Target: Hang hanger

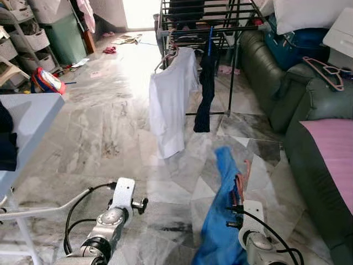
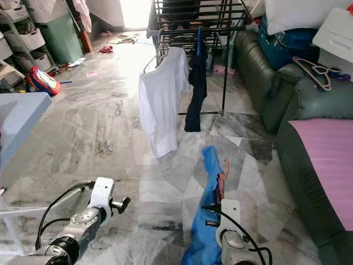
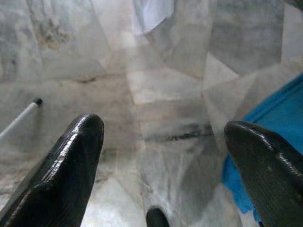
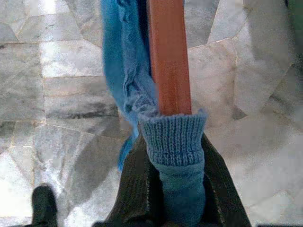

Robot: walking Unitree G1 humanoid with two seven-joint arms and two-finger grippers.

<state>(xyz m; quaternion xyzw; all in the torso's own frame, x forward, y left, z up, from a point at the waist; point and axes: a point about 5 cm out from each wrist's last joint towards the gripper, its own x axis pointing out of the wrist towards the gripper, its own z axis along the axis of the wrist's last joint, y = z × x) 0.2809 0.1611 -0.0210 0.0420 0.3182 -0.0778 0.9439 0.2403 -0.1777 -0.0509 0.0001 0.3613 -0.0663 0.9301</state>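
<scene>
right gripper is pinching the reddish-brown hanger with the blue knit garment on it, low over the marble floor, well short of the black metal drying rack. left gripper hangs spread, empty. that trailing fabric could drag or slide off while walking.

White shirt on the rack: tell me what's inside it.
A hanger holds the white shirt on the rack; its hook shows, one arm is bare above the neckline.

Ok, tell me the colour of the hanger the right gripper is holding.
Reddish-orange hanger, with the blue garment on it; it shows best in the right wrist view, clamped by the right gripper.
</scene>
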